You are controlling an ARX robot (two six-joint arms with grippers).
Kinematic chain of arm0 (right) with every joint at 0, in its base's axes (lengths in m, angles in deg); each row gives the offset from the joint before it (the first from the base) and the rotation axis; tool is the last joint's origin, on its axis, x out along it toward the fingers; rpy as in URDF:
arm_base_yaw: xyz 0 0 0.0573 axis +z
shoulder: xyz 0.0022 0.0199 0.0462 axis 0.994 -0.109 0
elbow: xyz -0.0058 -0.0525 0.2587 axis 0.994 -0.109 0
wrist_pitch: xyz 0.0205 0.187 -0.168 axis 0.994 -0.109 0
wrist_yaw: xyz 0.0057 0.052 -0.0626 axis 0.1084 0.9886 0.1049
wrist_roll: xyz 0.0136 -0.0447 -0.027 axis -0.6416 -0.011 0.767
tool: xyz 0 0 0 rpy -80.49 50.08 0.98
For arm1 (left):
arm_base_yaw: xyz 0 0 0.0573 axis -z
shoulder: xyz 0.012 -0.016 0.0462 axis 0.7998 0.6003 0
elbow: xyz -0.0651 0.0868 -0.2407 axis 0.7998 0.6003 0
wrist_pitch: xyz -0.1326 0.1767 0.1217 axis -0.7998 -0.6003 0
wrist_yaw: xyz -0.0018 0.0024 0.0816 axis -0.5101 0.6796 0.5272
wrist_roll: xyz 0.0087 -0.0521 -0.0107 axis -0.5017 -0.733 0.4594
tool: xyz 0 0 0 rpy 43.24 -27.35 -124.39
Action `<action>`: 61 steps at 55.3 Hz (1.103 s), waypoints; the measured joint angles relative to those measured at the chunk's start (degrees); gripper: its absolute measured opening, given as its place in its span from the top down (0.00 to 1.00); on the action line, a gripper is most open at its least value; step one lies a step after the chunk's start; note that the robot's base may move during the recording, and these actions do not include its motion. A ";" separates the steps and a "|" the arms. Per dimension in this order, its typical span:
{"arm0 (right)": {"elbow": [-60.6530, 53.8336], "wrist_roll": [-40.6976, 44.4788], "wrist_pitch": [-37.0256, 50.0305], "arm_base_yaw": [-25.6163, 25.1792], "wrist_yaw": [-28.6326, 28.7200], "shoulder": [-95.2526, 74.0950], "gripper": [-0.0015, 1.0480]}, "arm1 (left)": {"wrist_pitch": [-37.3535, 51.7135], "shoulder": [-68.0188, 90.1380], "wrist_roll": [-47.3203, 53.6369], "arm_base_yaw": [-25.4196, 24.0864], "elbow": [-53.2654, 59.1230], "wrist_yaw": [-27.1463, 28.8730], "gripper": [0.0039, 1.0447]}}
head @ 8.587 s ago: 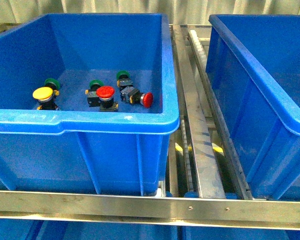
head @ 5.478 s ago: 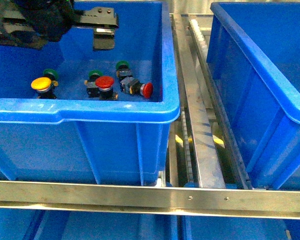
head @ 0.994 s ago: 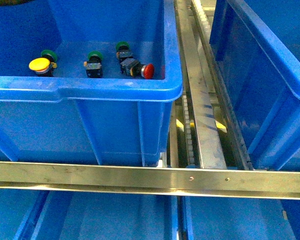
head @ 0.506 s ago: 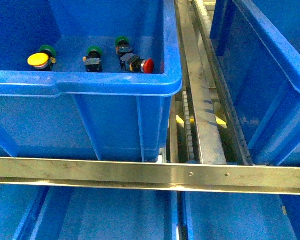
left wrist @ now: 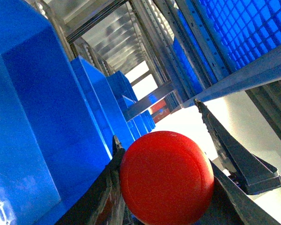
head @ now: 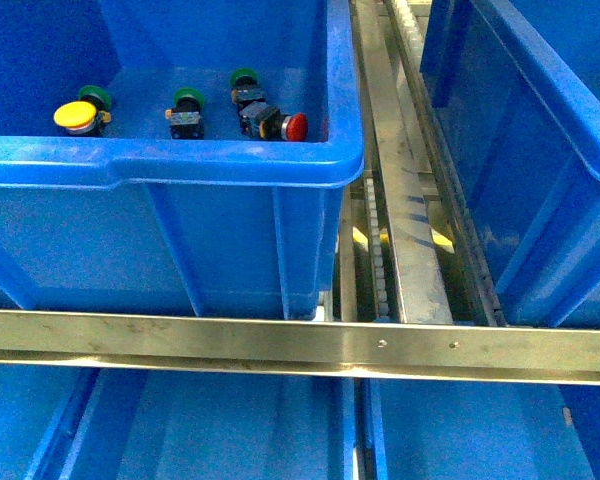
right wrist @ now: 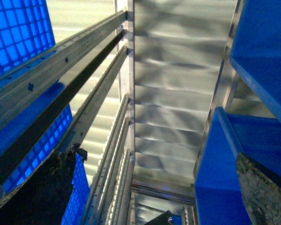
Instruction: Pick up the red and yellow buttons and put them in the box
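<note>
In the front view a blue bin (head: 230, 165) holds a yellow button (head: 78, 115) at its left and a red button (head: 283, 126) lying on its side at the right. Among them are green-capped switches (head: 187, 103). Neither arm shows in that view. In the left wrist view my left gripper (left wrist: 158, 137) is shut on another red button (left wrist: 166, 178), whose round cap fills the space between the dark fingers (left wrist: 105, 187). My right gripper (right wrist: 158, 154) is open with nothing between its fingers and faces rack rails. A second blue box (head: 540, 140) stands on the right.
A steel roller track (head: 405, 200) runs between the two bins. A steel shelf rail (head: 300, 340) crosses in front of them, with more blue bins (head: 210, 430) on the level below. Rack beams and stacked blue bins (left wrist: 47, 117) surround both wrists.
The upright red button that stood in the bin's middle is gone from it. The left arm that reached into the bin has left the front view. The front view keeps sliding upward.
</note>
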 joint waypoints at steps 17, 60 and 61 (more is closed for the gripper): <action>0.68 0.09 1.07 1.18 -0.63 -1.81 0.06 | 0.00 0.42 -0.33 0.39 -1.20 0.20 0.69; 1.20 1.70 -1.51 3.43 -1.20 -1.38 0.54 | -0.50 4.50 -1.11 3.04 -3.39 1.66 0.69; 1.20 1.77 -1.53 3.43 -1.25 -1.36 0.56 | -0.59 4.50 -1.14 3.04 -3.50 1.68 0.69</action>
